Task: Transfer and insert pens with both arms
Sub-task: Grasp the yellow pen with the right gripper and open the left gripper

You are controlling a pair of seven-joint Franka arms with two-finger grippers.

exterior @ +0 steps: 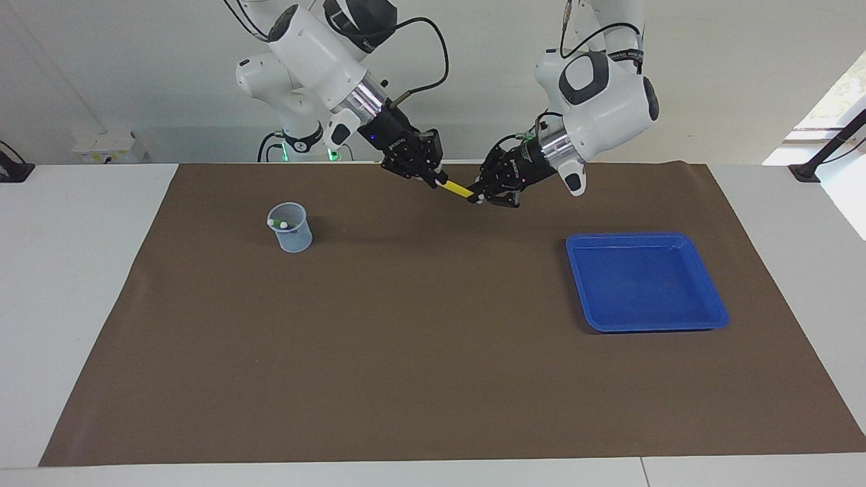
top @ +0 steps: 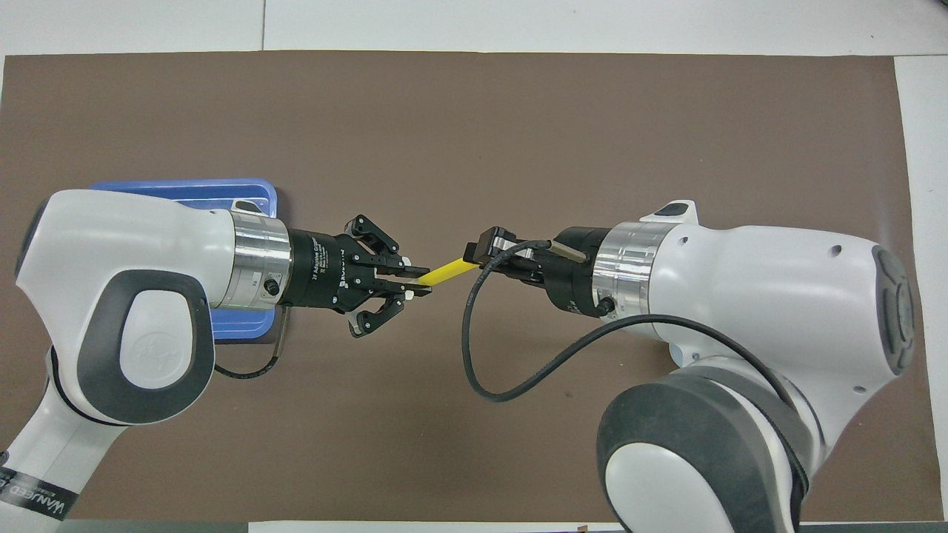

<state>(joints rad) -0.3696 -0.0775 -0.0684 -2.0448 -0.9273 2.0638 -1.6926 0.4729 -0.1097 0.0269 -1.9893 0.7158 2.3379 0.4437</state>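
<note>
Yellow pen [exterior: 459,189] bridges both claws above the brown mat [exterior: 433,352], left claw [exterior: 479,197] clamped on one end and right claw closing on the other. Handover step; next, the left should release.

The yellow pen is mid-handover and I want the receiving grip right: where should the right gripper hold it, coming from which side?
Probably the free pale end of the yellow pen, approached end-on from the right arm's end of the table. The pen hangs tilted in the air, its other end shut in the left gripper. The right gripper is already closing on that free end.
</note>
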